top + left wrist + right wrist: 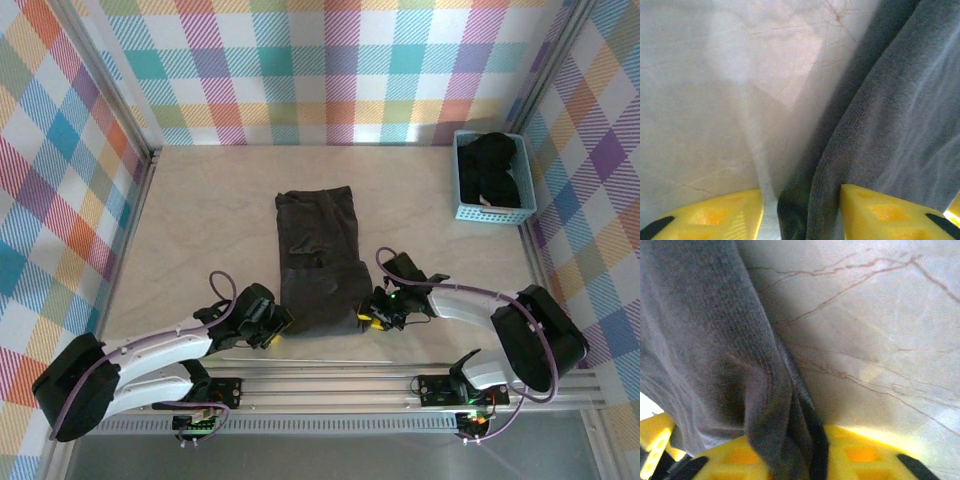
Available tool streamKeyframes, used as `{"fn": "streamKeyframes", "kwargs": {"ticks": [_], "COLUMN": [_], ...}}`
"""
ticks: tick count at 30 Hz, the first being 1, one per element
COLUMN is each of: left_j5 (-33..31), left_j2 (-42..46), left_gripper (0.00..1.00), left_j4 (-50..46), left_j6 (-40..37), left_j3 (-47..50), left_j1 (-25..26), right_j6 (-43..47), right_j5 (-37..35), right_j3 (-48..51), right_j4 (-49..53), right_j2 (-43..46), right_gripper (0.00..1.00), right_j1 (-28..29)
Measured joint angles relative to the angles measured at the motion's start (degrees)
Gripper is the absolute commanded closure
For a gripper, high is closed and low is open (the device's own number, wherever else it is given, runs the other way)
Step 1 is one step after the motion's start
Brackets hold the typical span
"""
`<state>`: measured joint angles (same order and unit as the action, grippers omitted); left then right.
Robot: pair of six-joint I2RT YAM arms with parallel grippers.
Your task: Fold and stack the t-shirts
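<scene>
Shirt [318, 262] lies mid-table in a long strip. Left gripper [273, 335] straddles its near hem, jaws apart; right gripper [370, 319] is closing on the other corner. Probably the end-over-end fold: both must close, then lift together.

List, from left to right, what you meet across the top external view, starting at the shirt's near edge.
Left jaws at the shirt's near left corner → folded t-shirt → right jaws at its near right corner → light-blue basket holding dark cloth.
</scene>
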<state>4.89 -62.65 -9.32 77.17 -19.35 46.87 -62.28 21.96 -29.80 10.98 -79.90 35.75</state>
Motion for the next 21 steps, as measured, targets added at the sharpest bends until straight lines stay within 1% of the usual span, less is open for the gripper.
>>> {"fn": "streamKeyframes", "kwargs": {"ticks": [1, 3, 5, 6, 8, 10, 16, 19, 21], "left_j5": [-0.13, -0.7, -1.14, -1.44, -1.79, -2.23, -3.56, -2.97, -1.53], "left_j2": [-0.61, -1.86, -2.45, -2.58, -3.32, -1.53, 9.64, 10.95, 9.66], "left_gripper": [0.69, 0.88, 1.0, 1.0, 1.0, 1.0, 1.0, 1.0, 1.0], "left_j4": [-0.66, -2.82, -3.28, -0.57, 2.64, 3.26, 1.22, 0.17, -0.09], "left_j6": [0.2, 0.2, 0.17, -0.2, -0.31, -0.24, -0.26, -0.46, -0.92], "left_j3": [-0.46, -1.6, -1.99, -2.03, -2.29, -2.29, -4.42, -8.02, -10.97], "left_j1": [0.11, 0.33, 0.52, 0.81, 1.44, 1.75, 1.66, -0.2, -3.5], "right_j6": [-0.02, -0.24, -0.24, -0.2, 0.0, 0.2, 1.79, 2.97, 3.74], "right_j5": [0.07, 0.04, -0.07, -0.42, -1.01, -1.53, -1.95, -1.55, -0.66], "right_j3": [-0.02, -0.11, -0.33, -0.59, -1.16, -1.9, -7.65, -12.87, -17.27], "right_j4": [-0.28, -1.18, -1.68, -1.46, -0.22, 1.42, 8.35, 11.93, 14.23], "right_j2": [-0.31, -0.66, -0.59, -0.39, 0.66, 2.99, 8.96, 8.96, 7.74], "right_gripper": [0.84, 0.9, 0.96, 1.0, 1.0, 1.0, 1.0, 1.0, 1.0], "right_j1": [0.09, 0.44, 1.01, 1.29, 1.79, 2.14, 2.19, 1.25, -0.26]}}
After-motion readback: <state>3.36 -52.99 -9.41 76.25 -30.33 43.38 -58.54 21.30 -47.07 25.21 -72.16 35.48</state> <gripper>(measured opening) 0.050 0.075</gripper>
